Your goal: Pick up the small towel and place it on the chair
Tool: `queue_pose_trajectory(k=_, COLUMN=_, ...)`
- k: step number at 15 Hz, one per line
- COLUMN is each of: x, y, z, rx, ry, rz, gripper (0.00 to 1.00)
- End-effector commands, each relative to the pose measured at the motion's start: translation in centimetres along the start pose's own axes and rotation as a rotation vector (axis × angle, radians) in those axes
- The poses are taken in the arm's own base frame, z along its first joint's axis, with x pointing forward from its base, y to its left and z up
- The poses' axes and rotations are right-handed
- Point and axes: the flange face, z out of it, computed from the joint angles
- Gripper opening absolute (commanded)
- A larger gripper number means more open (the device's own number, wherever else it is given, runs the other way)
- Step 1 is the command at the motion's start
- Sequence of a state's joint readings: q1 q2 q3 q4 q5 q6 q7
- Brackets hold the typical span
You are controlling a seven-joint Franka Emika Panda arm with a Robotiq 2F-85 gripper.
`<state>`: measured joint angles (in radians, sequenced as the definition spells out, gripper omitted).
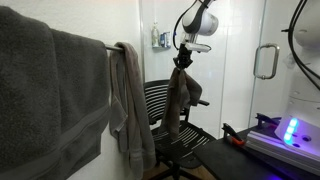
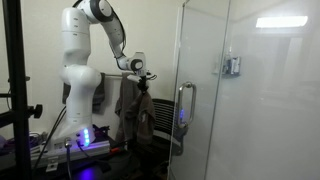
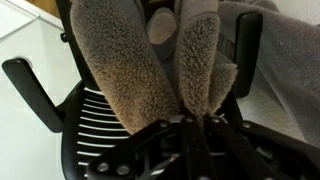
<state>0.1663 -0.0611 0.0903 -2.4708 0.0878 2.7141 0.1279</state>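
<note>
Left on the rack [image 1: 108, 46], big towels [image 1: 45, 90] hang apart from my load. Centre: pincer [image 1: 183, 58] clamped on the small towel [image 1: 178, 100], dangling over the chair [image 1: 195, 140]. Risk: releasing high lets it slide off or snag the armrest [image 1: 203, 102].

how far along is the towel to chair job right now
Done: the pick-up. The small towel hangs from the gripper, pinched at its top end. In hand: the carry. The towel dangles in front of the chair, and the wrist view shows the mesh seat below it. Left: lowering it, opening the gripper and leaving it resting on the chair.
</note>
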Motion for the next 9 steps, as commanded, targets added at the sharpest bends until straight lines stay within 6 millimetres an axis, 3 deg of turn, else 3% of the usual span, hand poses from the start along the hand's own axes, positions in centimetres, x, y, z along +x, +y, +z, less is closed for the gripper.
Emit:
queue_pose_trajectory(k=1, x=3.4, y=2.5, z=-0.6, rx=-0.008, ry=0.097, rz=0.106, gripper=0.02)
queue_pose_trajectory(k=5, x=4.9, y=4.8, z=-1.3, rx=-0.045, ry=0.107, rz=0.192, gripper=0.02)
queue_pose_trajectory(k=7, x=4.6, y=3.9, z=-1.1, rx=-0.014, ry=0.057, rz=0.152, gripper=0.02)
queue_pose_trajectory(k=8, x=4.3, y=3.2, z=-0.7, rx=0.006, ry=0.021, rz=0.130, gripper=0.31)
queue_pose_trajectory(k=9, x=3.8, y=2.1, z=-0.7, rx=0.039, ry=-0.007, rz=0.071, gripper=0.32)
